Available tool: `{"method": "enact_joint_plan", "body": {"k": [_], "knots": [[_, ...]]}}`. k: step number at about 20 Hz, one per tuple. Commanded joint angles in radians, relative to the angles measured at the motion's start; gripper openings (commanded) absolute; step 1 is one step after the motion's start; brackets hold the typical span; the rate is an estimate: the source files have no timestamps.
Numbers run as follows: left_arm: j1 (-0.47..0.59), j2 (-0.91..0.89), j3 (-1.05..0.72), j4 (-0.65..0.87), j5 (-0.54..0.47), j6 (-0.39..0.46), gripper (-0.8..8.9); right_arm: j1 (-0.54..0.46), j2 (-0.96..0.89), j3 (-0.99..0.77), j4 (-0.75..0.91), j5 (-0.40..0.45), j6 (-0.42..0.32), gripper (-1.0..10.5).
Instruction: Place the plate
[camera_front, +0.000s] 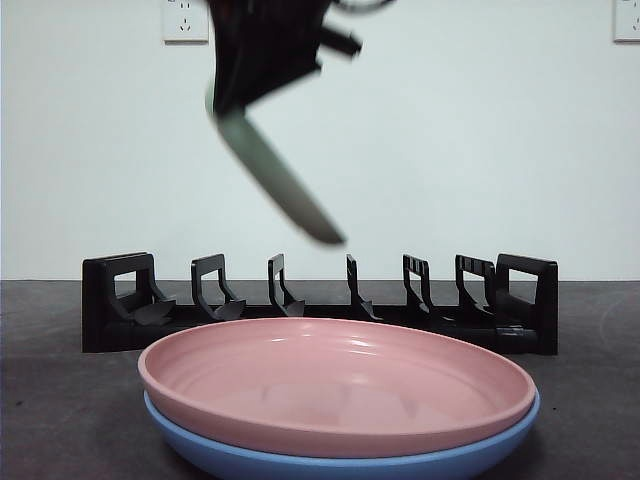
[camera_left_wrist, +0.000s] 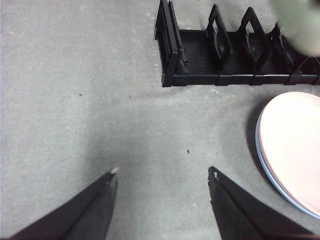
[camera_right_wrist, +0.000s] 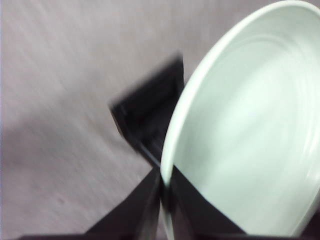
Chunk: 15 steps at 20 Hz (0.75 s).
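We see the right claw (camera_right_wrist: 162, 192) pinched on the rim of a pale green plate (camera_right_wrist: 250, 140), 1 jaw on either face of the rim. In the front view this plate (camera_front: 275, 180) hangs tilted, well above the black rack (camera_front: 320, 310), its lower edge over the middle slots and clear of them. The picture is blurred around the claw, so we cannot tell the exact slot below.

The left claw (camera_left_wrist: 162, 172) hovers with jaws wide and nothing between them, over bare grey worktop (camera_left_wrist: 75, 100), near the rack's end (camera_left_wrist: 170, 50).

In front of the rack lie 2 stacked plates: a pink plate (camera_front: 335, 385) nested in a blue plate (camera_front: 340, 455).

Risks, in our judgement: the grip covers only a narrow strip of rim, so the smooth plate could pivot or slip; a tilted descent could strike a divider and straddle 2 slots or push the light rack backwards; a drop could hit the stack.

Materials: the plates look glossy, shallow and round, with raised rims. The rack is matte black, with upright looped dividers. The worktop is dull and finely speckled.
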Motion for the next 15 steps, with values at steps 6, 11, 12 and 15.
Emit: {"method": "enact_joint_plan", "body": {"k": [6,11,12,15], "knots": [[-0.002,0.001,0.019,0.036,-0.004,-0.001,2.8,0.011,-0.175,0.029,-0.079,-0.018,-0.032,0.1],[-0.002,0.001,0.019,0.059,-0.004,-0.027,2.8,0.028,-0.293,-0.02,-0.316,0.011,-0.082,0.1],[-0.002,0.001,0.019,0.058,-0.004,-0.028,2.8,0.035,-0.328,-0.067,-0.32,0.019,-0.084,0.1],[-0.002,0.001,0.019,0.06,-0.004,-0.027,2.8,0.071,-0.482,-0.283,-0.302,0.056,-0.086,0.1]]}}
